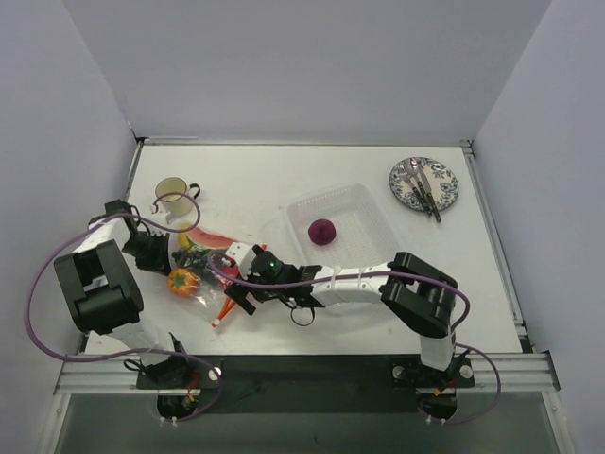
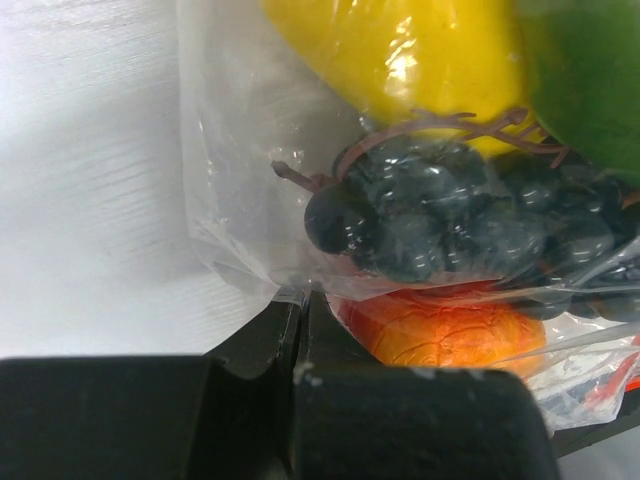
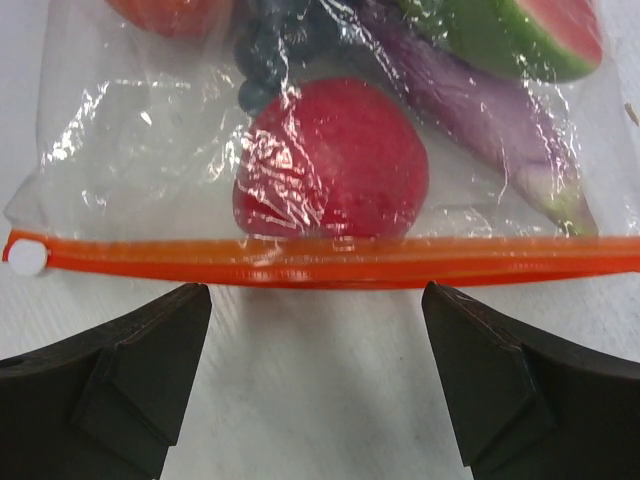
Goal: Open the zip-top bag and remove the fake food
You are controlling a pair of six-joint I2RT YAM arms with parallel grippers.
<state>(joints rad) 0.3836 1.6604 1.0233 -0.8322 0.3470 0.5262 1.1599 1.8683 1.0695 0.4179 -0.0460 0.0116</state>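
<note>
The clear zip-top bag [image 1: 213,267] lies at the left of the table with its red-orange zip strip [image 3: 320,262] open. Inside it I see a red fruit [image 3: 330,170], a purple eggplant [image 3: 470,100], a watermelon slice [image 3: 520,35], dark grapes [image 2: 450,215], a yellow fruit [image 2: 400,55] and an orange piece [image 2: 450,330]. My left gripper [image 2: 302,297] is shut on the bag's thin far edge. My right gripper [image 3: 315,295] is open, its jaws spread just short of the zip strip and not touching it. A white slider [image 3: 27,258] sits at the strip's left end.
A rigid clear tray [image 1: 364,203] stands right of the bag with a round purple-red fruit [image 1: 322,231] in it. A patterned plate with cutlery [image 1: 423,183] is at the back right. A cream mug [image 1: 172,194] stands behind the bag.
</note>
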